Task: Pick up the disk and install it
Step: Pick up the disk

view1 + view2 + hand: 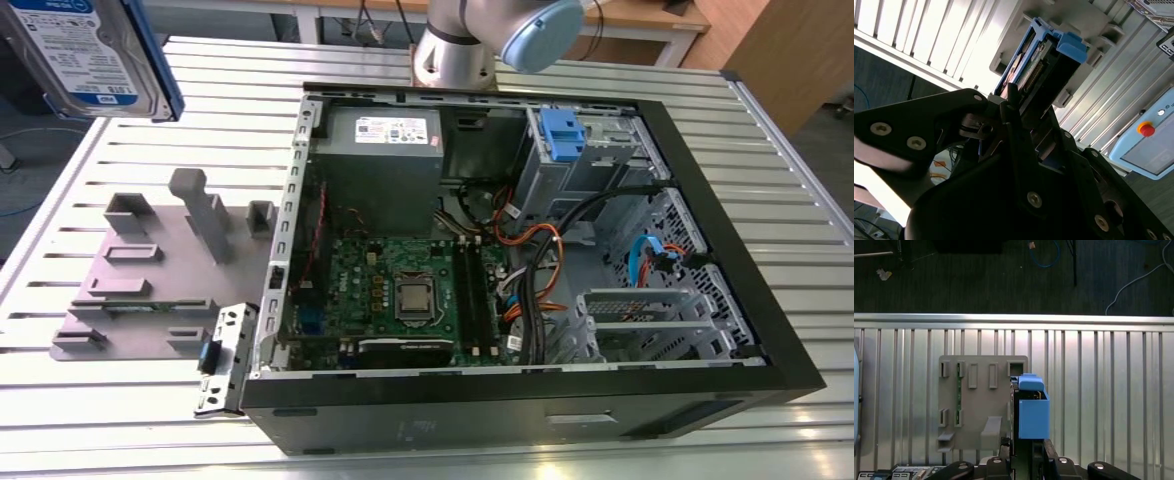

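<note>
While the end effector (1026,454) is clamped on the disk (1032,412), the drive hangs above the slatted surface (1104,390), over the grey fixture plate (979,400) (well apart from the open computer case (534,250)). I'd judge it rigid, fairly heavy and shock-sensitive, best gripped by its flat metal sides.

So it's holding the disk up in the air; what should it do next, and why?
Probably carry the disk sideways toward the open computer case. The end effector grips it, lifted clear of the grey holder plate, and the case lies to the exterior view's right.
</note>
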Available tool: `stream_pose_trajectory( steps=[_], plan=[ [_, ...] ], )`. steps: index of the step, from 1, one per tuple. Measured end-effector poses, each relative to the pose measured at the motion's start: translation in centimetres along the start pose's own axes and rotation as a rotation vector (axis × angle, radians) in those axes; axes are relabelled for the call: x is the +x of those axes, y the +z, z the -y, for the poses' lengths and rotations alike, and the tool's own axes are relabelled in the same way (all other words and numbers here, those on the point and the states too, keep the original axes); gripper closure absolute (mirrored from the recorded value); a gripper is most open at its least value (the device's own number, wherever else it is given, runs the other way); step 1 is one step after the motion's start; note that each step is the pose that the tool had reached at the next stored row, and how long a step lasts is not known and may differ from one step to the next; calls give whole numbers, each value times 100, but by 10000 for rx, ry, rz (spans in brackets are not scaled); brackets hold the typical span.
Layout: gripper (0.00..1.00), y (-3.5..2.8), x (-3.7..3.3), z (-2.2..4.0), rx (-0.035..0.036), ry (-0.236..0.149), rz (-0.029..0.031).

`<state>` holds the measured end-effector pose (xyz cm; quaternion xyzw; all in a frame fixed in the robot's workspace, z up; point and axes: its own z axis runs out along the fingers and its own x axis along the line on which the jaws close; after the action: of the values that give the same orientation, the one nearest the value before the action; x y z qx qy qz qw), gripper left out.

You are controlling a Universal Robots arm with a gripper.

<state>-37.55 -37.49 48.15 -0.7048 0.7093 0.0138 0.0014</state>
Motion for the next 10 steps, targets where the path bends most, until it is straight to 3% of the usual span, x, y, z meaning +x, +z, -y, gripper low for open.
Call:
stream_pose_trajectory(
  steps=[10],
  plan=[
    [65,0,0,40,1,0,1]
  ],
)
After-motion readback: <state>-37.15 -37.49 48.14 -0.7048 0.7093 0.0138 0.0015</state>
